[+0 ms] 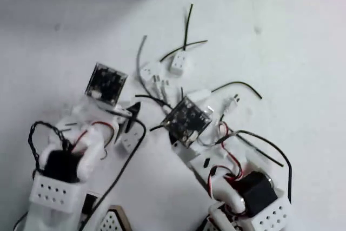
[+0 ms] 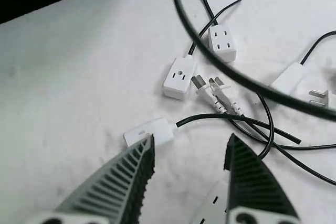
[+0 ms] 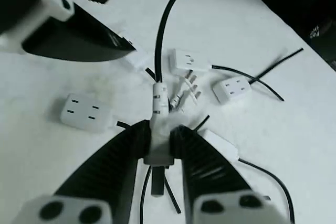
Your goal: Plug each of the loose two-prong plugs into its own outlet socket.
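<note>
White two-prong plug (image 3: 159, 106), lower centre of the right wrist view, sits clamped in the right claw (image 3: 161, 128); prongs hidden, so squaring them to the outlet socket (image 3: 86, 113) at left before pressing is advised, left claw (image 2: 190, 139) gaping.

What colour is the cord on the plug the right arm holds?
Black. The cord from the plug shows best in the right wrist view.

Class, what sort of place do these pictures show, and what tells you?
Likely a robotics lab bench: two small arms over a white table strewn with loose plugs and outlet sockets on short cable stubs.
</note>
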